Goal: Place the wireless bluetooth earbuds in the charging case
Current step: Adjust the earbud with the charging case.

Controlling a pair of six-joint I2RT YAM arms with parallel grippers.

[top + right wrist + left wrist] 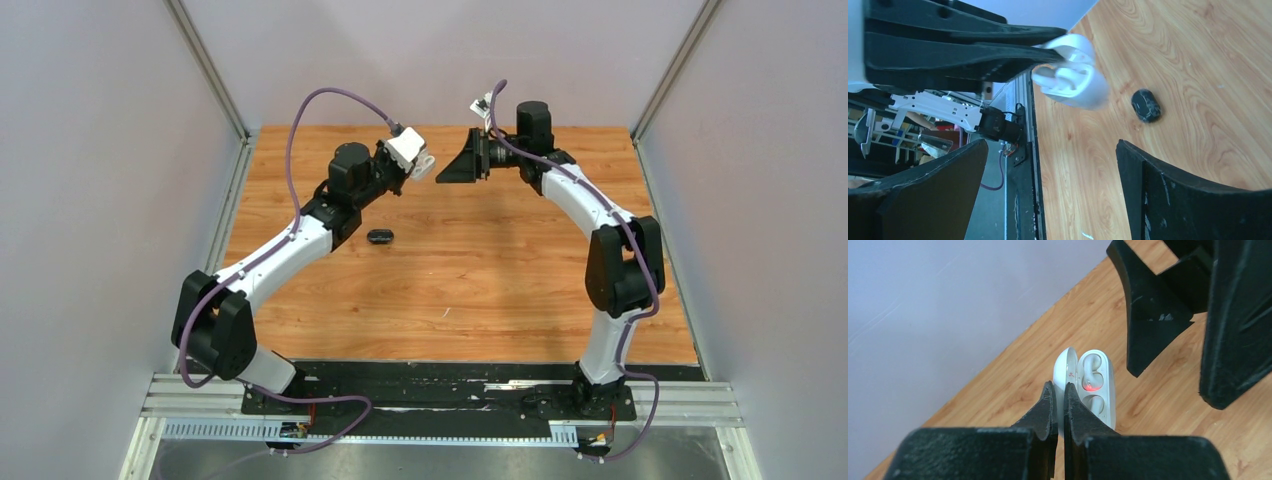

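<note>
White case (pixel 1095 385) in fingers (pixel 1048 410), black case (pixel 380 237) on table (pixel 480 290).

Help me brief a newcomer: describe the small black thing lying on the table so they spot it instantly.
On the wooden table, look just right of the left arm's white forearm. There lies a small black pebble-shaped case. Unlike the white case clamped open in the left gripper, it is dark, on the wood and ungripped.
</note>
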